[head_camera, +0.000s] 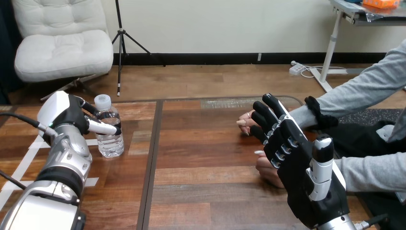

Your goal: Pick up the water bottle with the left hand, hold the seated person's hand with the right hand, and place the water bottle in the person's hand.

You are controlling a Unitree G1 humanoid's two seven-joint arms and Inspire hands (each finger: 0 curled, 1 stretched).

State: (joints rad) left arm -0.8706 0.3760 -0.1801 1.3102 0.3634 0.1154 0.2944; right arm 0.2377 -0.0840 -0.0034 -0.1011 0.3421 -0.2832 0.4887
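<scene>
Clear, ribbed plastic water bottle (109, 139) with round white cap, upright on the brown wooden-plank counter (201, 158). Closed on the bottle from its left side: left hand (72, 115), one white-shelled finger across the front. Well to the right of the bottle: glossy black right hand (297, 167), wide open with straight fingers, holding nothing, in front of the person's hands (245, 122). Contact there impossible to tell.
</scene>
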